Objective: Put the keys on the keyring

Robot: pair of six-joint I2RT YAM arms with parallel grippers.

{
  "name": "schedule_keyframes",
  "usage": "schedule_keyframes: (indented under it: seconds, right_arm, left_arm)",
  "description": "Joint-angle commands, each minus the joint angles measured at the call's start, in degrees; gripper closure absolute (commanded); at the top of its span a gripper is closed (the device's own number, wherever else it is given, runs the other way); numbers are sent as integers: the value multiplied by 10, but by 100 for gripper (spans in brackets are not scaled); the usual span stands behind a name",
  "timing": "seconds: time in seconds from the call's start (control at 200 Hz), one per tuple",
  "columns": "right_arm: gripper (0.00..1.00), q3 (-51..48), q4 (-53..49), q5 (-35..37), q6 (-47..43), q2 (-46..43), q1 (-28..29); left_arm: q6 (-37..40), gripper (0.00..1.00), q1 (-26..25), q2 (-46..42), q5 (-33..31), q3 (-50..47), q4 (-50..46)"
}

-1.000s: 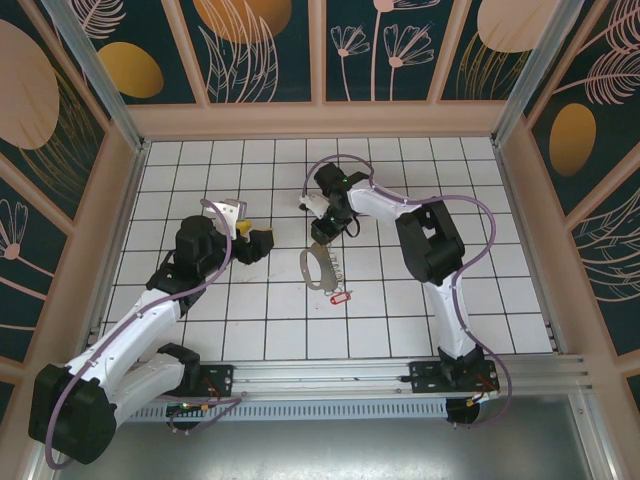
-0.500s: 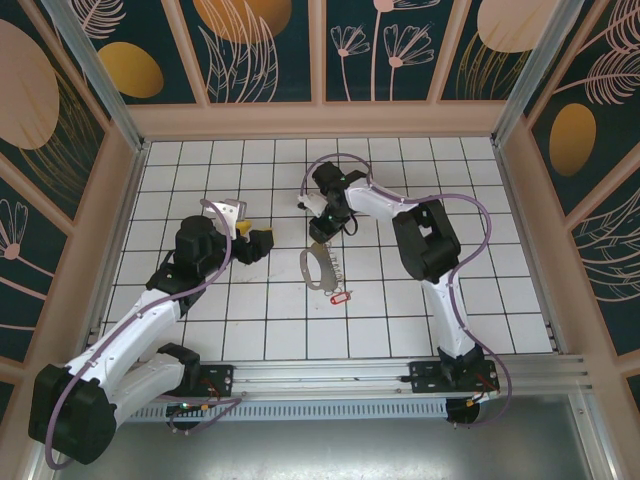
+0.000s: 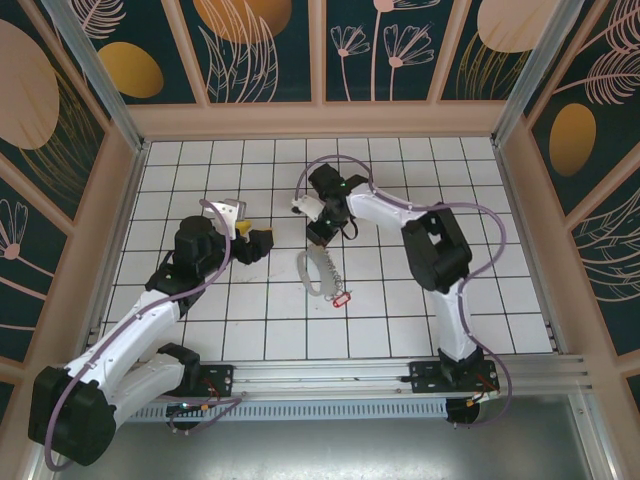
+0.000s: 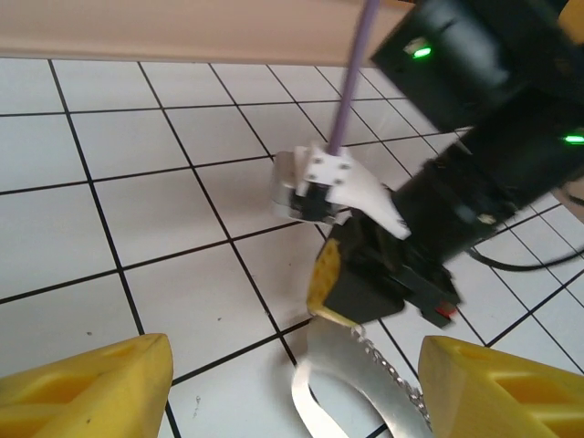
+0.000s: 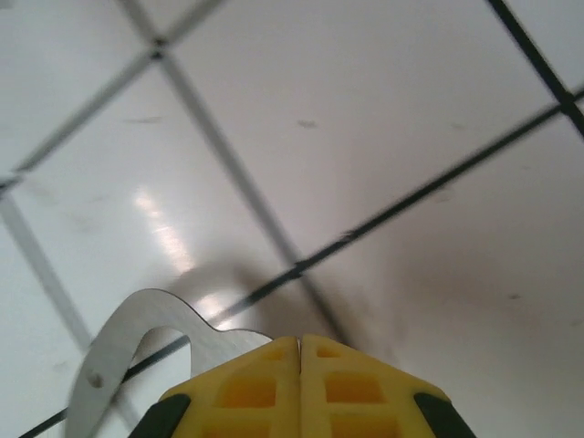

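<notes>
The keyring (image 3: 304,271) is a thin silvery flat loop on the white tiles at the centre, with a row of small metal pieces along its right side. The key with the red tag (image 3: 341,297) lies just to its lower right. My right gripper (image 3: 320,238) points down at the loop's far end and is shut on it. In the right wrist view its yellow pads (image 5: 299,365) meet with the keyring (image 5: 128,333) coming out from under them. My left gripper (image 3: 262,243) hovers open to the left. Its yellow fingers (image 4: 100,388) frame the keyring (image 4: 355,365) and the right gripper's yellow fingertip (image 4: 325,274).
The tiled floor (image 3: 500,250) is boxed in by a wooden frame (image 3: 320,120) on the far, left and right sides. The right arm (image 3: 430,245) arcs over the middle right, with a purple cable (image 3: 470,205) looping above it. Bare tiles lie to the left and right.
My right gripper has closed fully on the keyring's far end. The loop has shifted slightly left and now looks narrower. The left arm has stayed still.
</notes>
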Motion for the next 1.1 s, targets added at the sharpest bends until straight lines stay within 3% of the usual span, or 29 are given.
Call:
schedule_keyframes:
  seconds: [0.0, 0.17, 0.335, 0.425, 0.646, 0.846, 0.936, 1.096]
  right_arm:
    - [100, -51, 72, -44, -23, -107, 22]
    - [100, -170, 211, -107, -3, -241, 26]
    - [100, -324, 467, -165, 69, -397, 27]
    - [100, -365, 544, -182, 97, -442, 26]
    - [100, -432, 681, -227, 146, -495, 27]
    - [100, -487, 844, -252, 244, -510, 26]
    - [100, -500, 907, -270, 285, -507, 26]
    - [100, -514, 986, -301, 330, -497, 26]
  left_arm:
    - [6, 30, -1, -21, 7, 21, -16]
    - [14, 32, -1, -35, 18, 36, -29]
    - [18, 37, -1, -49, 38, 50, -26]
    - [27, 39, -1, -56, 70, 55, -19]
    - [37, 47, -1, -54, 189, 65, 2]
    - [-41, 48, -1, -95, 346, 13, 185]
    - [-55, 47, -3, -113, 384, 4, 234]
    - [-48, 45, -13, -109, 422, 20, 240]
